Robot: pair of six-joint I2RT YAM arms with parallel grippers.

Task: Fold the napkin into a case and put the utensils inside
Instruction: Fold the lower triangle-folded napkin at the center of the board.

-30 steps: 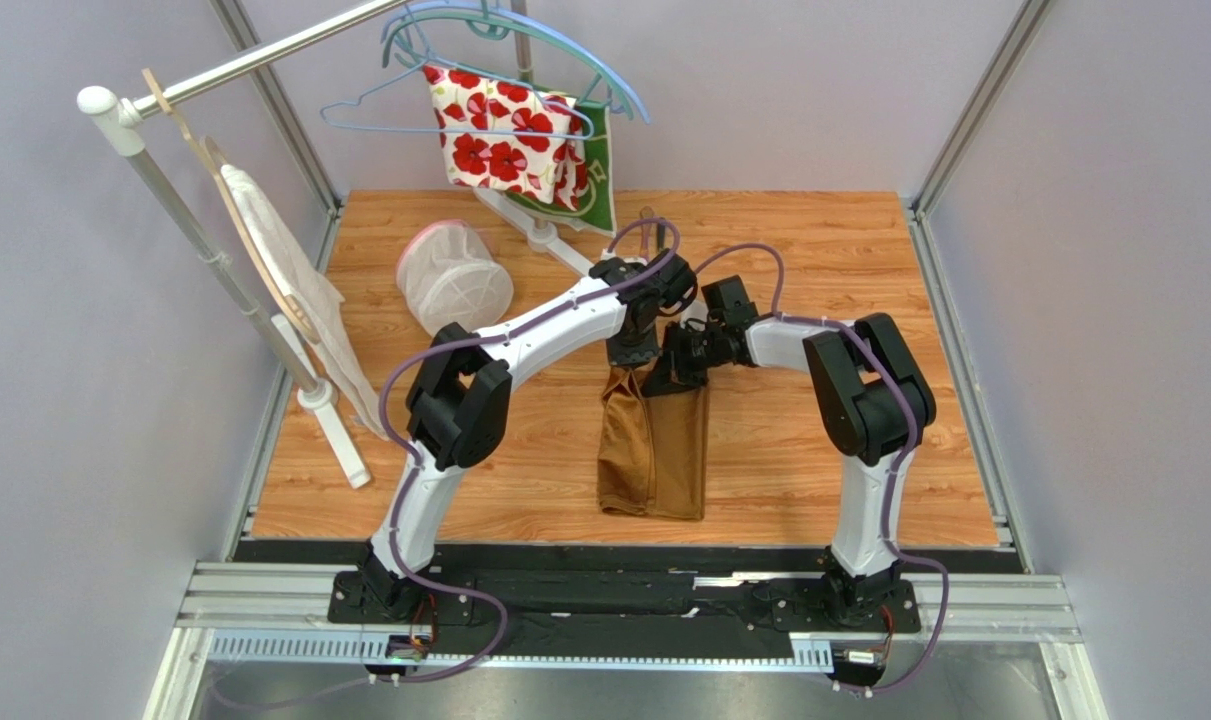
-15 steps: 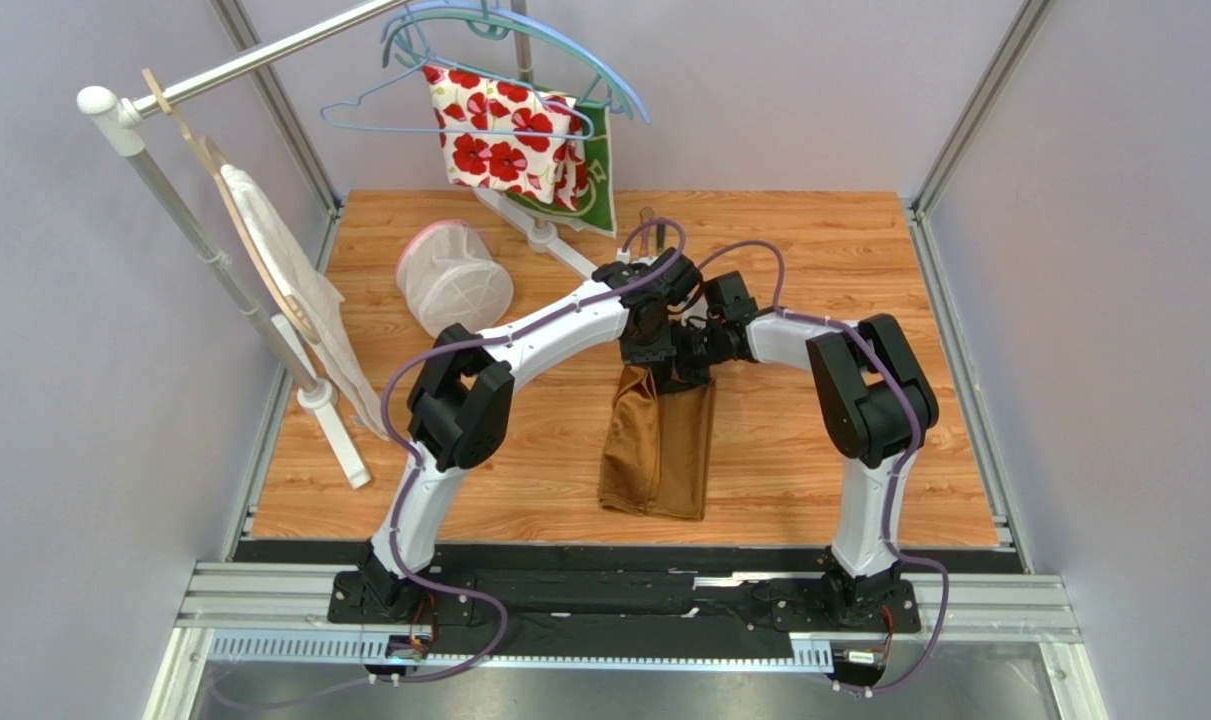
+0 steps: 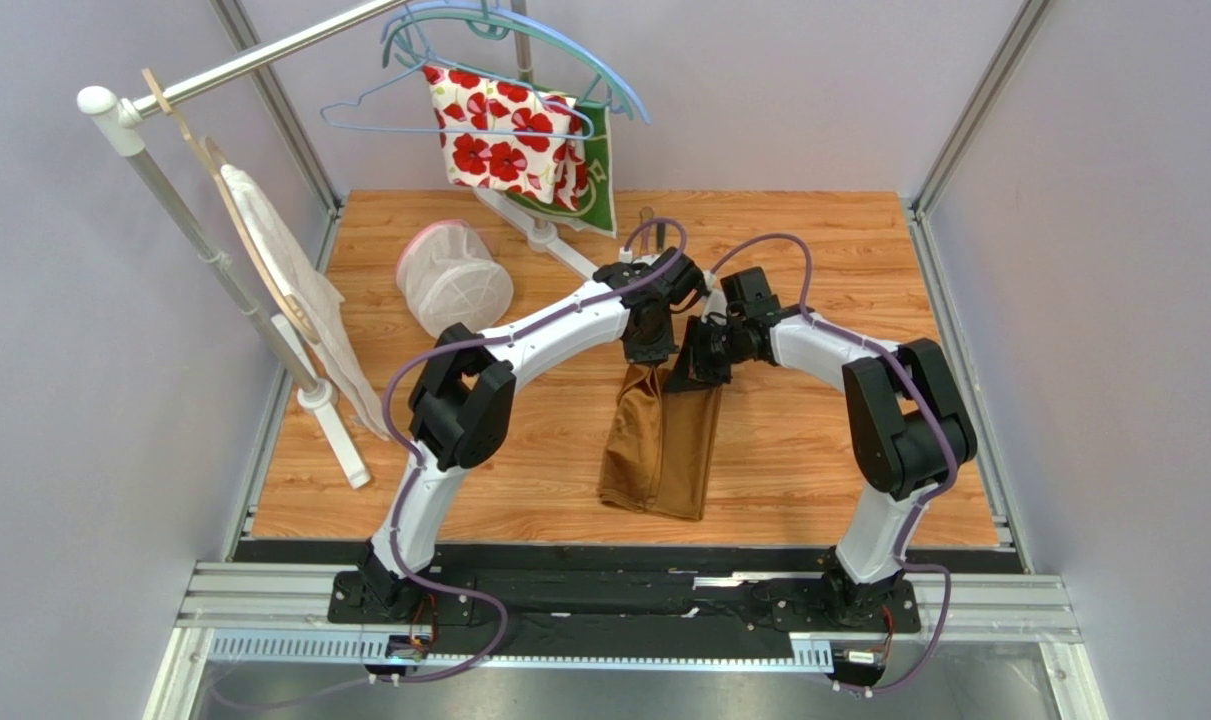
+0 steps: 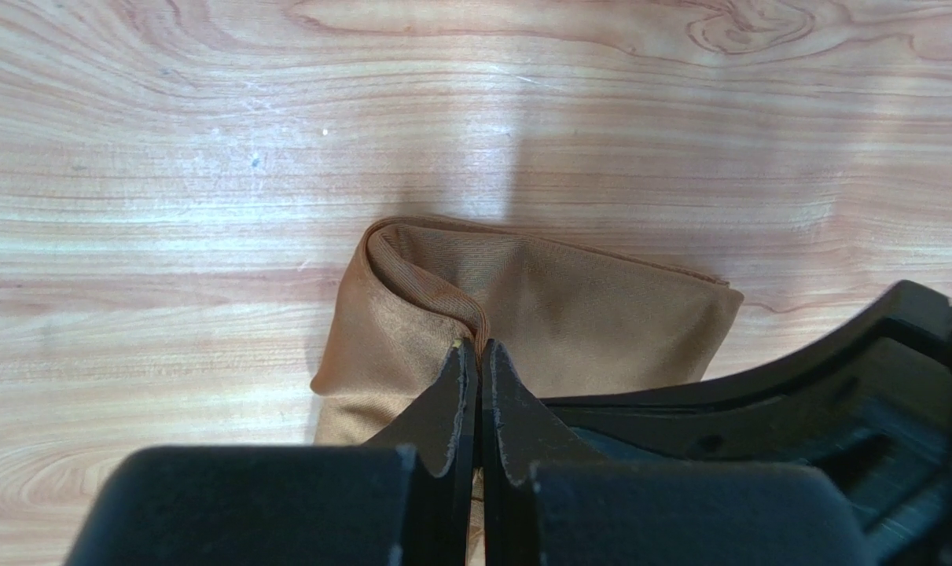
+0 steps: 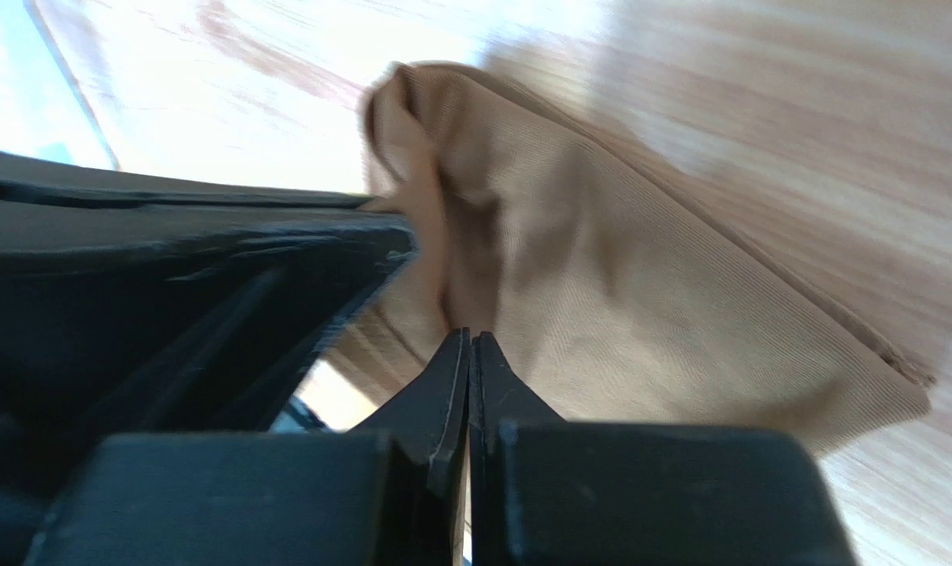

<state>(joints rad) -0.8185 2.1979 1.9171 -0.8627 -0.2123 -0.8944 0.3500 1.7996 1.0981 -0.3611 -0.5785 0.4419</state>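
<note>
The napkin [image 3: 659, 450] lies folded on the table [image 3: 807, 450], its long axis running from 6 o'clock to 12 o'clock, where the left gripper [image 3: 647, 357] and right gripper [image 3: 698, 371], side by side, each pinch its gathered far end.

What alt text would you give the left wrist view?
The left gripper, jaws shut, pinches a hemmed edge of the golden-brown napkin, which is bunched over a pale wooden table. A black part of the right arm crosses the lower right corner.

L tool [image 3: 650, 360] + R tool [image 3: 692, 375] at napkin [image 3: 659, 450] far end, wood table [image 3: 807, 450]
</note>
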